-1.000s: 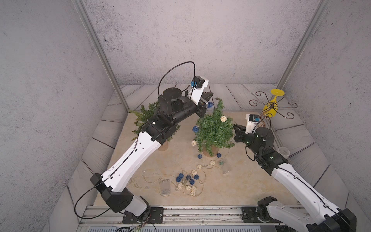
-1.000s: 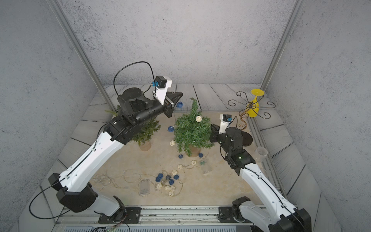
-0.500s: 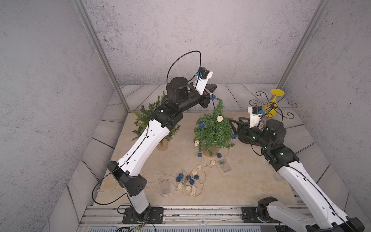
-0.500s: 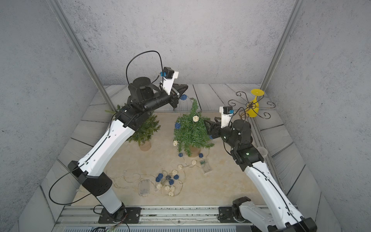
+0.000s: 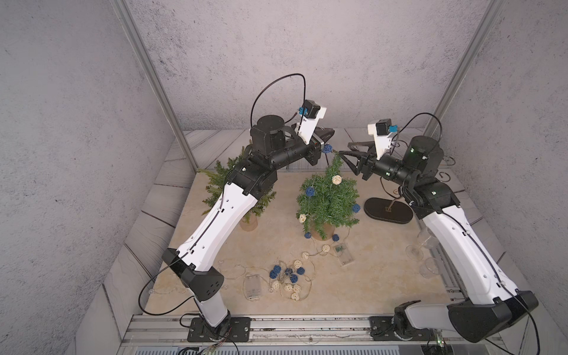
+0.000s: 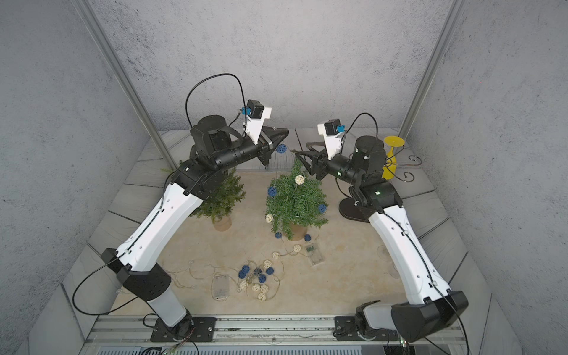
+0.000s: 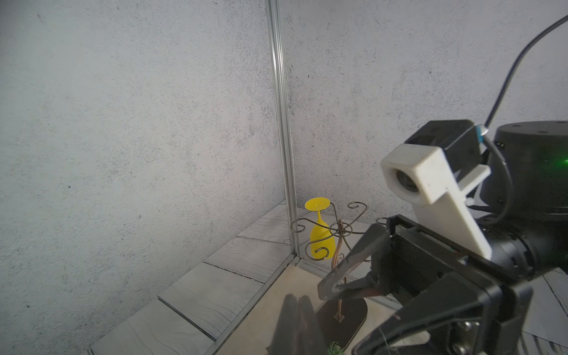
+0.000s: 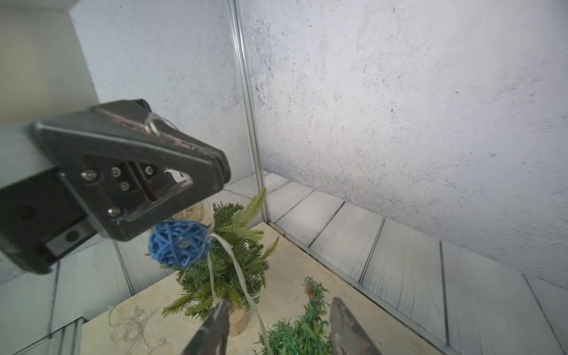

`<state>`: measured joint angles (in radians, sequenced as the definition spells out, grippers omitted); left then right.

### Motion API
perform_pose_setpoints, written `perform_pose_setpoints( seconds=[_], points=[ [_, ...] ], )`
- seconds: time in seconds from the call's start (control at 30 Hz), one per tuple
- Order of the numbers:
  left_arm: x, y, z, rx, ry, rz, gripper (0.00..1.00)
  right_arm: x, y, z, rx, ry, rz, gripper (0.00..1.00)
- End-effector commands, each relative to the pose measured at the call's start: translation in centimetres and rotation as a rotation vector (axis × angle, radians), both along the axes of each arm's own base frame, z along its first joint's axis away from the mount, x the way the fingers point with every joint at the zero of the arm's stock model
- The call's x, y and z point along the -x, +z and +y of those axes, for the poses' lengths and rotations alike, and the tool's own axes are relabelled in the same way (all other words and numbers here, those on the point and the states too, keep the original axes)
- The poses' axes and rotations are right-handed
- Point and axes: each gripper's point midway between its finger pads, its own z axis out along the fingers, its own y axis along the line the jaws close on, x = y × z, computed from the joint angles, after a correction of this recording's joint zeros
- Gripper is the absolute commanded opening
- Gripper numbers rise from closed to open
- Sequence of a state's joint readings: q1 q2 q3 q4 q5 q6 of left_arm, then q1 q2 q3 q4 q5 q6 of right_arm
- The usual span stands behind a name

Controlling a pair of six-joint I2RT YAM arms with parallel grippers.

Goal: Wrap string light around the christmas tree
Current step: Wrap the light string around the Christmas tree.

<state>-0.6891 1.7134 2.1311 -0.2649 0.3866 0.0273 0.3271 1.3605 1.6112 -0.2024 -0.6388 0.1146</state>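
The christmas tree (image 5: pixel 329 199) (image 6: pixel 295 196) stands in a pot mid-mat, with blue and cream wicker balls of the string light (image 5: pixel 310 191) draped on it. More of the string lies bunched on the mat (image 5: pixel 287 278). My left gripper (image 5: pixel 330 135) (image 6: pixel 285 132) (image 8: pixel 221 172) hangs above and behind the treetop, shut on the light's wire. A blue ball (image 8: pixel 179 242) (image 5: pixel 327 149) dangles just under it. My right gripper (image 5: pixel 344 149) (image 6: pixel 301 148) (image 8: pixel 281 325) stands open at treetop height, facing the left one. The wire (image 8: pixel 236 273) runs down between its fingers, close to one finger.
A second small tree (image 5: pixel 227 184) stands behind the left arm. A black-based wire stand (image 5: pixel 388 210) with a yellow glass (image 6: pixel 392 153) is at the right. Two clear battery boxes (image 5: pixel 252 284) (image 5: pixel 343 254) lie on the mat. Clear glasses (image 5: pixel 427 246) sit by the right arm.
The right arm rose. The left gripper shifted a little, still holding the wire with the blue ball. The right gripper left the tree's side, opened, and came up level with the treetop.
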Motion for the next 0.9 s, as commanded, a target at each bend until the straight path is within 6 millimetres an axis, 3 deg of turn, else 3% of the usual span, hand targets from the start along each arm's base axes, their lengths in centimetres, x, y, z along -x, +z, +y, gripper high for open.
perform_pose_setpoints(
  seconds=[0.0, 0.2, 0.23, 0.33, 0.5, 0.67, 0.77, 0.87],
  points=[
    [1.4, 2.8, 1.3, 0.031, 0.002, -0.068, 0.00, 1.1, -0.4, 1.6, 0.017, 0.129, 0.011, 0.51],
    [1.3, 3.1, 0.9, 0.029, -0.013, -0.065, 0.00, 0.8, -0.3, 3.1, 0.033, 0.184, 0.016, 0.41],
    [1.2, 3.0, 0.9, 0.025, -0.009, -0.066, 0.00, 0.7, -0.2, 3.3, 0.033, 0.192, 0.016, 0.34],
    [1.1, 2.9, 1.2, 0.013, 0.010, -0.068, 0.00, -0.6, 0.3, 2.6, 0.030, 0.107, -0.010, 0.00],
    [1.0, 1.6, 1.8, -0.004, 0.037, -0.067, 0.00, -1.4, 1.4, 1.1, 0.044, -0.016, -0.056, 0.00],
    [0.2, -0.9, 3.3, -0.031, 0.142, -0.098, 0.00, -2.8, 1.7, -0.5, 0.080, -0.146, -0.082, 0.00],
    [0.1, -2.4, 3.5, -0.048, 0.155, -0.095, 0.10, -4.1, 1.7, -0.7, 0.108, -0.185, -0.074, 0.00],
    [-1.1, -3.2, 3.8, -0.067, 0.215, -0.082, 0.04, -5.3, 2.0, -0.3, 0.111, -0.187, -0.057, 0.00]
  ],
)
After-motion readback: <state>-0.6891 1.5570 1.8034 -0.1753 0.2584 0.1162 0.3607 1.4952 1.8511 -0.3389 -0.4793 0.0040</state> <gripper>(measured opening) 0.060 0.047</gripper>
